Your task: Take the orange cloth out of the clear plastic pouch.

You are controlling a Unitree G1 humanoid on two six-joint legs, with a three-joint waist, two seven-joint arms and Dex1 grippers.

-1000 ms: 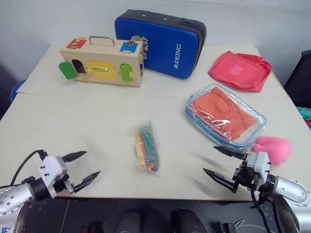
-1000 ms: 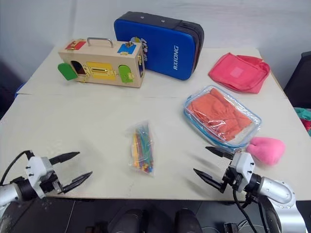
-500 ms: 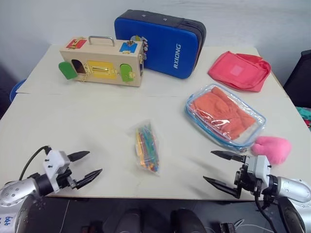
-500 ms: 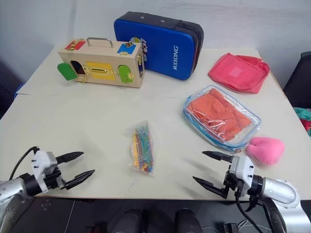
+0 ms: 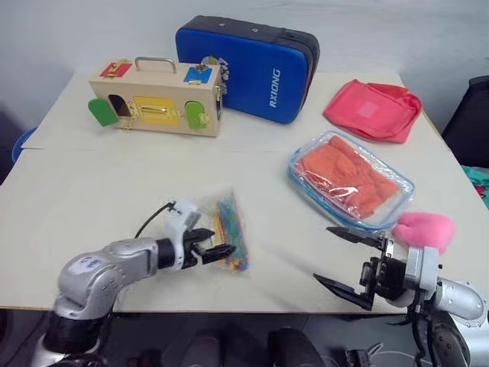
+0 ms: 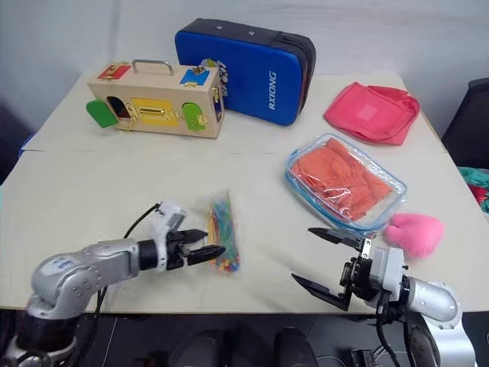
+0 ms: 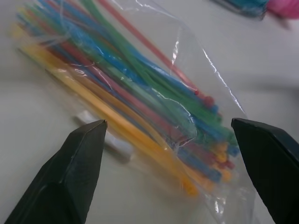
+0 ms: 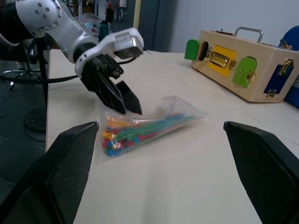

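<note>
Lying flat on the table's [image 5: 92, 191] right side, the pouch [image 5: 351, 180] is holding the cloth [image 5: 345, 177] inside, well apart from the left claw but close to the right one.

Handling, judged: cloth is looking soft, light, wrinkled, easy to pinch at a fold; pouch film is looking slick and limp, so its blue edging is offering the surer hold.

Left claw [image 5: 216, 241]: fingers parted, empty, straddling the end of the stick bag [image 5: 231, 229].

Right claw [image 5: 348, 260]: gaping wide, empty, hanging over the near edge beside the pink plush [image 5: 425, 232].
</note>
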